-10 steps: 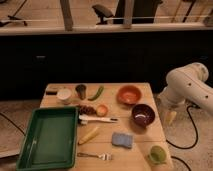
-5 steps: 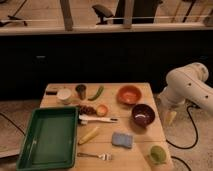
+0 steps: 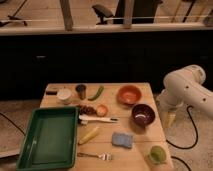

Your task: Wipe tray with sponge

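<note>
End effector (image 3: 169, 118): hanging under the arm (image 3: 186, 90), just off the bench (image 3: 112, 104) edge, touching nothing on it; nothing visibly held; how wide it stands, cannot tell.
Sponge (image 3: 122, 140): flat on the bench, nearer the camera than the end effector and leftward of it in the view; apart from every neighbour, so likely open to a grasp from above.
Tray (image 3: 49, 140): on the far side of the bench from the end effector, at the front corner; floor bare; outer rim at or past the bench edge, hard to say which.
Step in hand, as judged: sponge not yet picked up; reach and grasp first, wiping after.
In the way to the sponge: dark bowl (image 3: 143, 114), the nearest thing to the end effector, just inside the bench edge; probably best passed above or on the camera side.
Beside the sponge: green cup (image 3: 157, 153), below the end effector near the front corner, close but not touching.
Between sponge and tray: corn (image 3: 88, 135), fork (image 3: 95, 156), brush (image 3: 95, 119); a high carry probably needed to clear them.
Open room: bare bench all round the sponge; wide tray floor for long strokes, raised rim ending each one.
Risk: pressing near the tray's outer rim may tip or shove it.
</note>
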Robot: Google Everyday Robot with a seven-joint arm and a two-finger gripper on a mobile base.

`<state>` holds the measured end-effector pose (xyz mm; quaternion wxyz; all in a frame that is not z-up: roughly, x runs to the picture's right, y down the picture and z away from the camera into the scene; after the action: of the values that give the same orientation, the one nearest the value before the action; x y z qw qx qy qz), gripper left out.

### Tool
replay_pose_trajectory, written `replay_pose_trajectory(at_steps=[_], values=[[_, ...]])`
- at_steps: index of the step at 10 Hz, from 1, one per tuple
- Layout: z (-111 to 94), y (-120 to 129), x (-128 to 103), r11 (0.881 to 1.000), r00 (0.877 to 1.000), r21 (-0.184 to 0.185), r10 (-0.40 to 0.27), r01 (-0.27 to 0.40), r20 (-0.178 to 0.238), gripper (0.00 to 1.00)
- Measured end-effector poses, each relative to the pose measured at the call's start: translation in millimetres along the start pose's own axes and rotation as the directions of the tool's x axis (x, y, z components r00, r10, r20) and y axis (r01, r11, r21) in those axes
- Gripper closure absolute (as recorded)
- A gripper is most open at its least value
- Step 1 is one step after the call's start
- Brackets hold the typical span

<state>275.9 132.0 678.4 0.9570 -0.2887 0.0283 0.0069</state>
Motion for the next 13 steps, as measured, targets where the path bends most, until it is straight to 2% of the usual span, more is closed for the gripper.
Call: replay_pose_trajectory(at_steps=[3, 8, 13], values=[[4, 2, -5, 1.000, 1.000, -0.004, -0.028, 0.028, -0.010, 0.20], [17, 15, -19, 0.999, 0.999, -0.009, -0.041, 0.041, 0.010, 0.20], [33, 28, -50, 0.996, 0.996, -0.024, -0.086, 0.087, 0.015, 0.20]])
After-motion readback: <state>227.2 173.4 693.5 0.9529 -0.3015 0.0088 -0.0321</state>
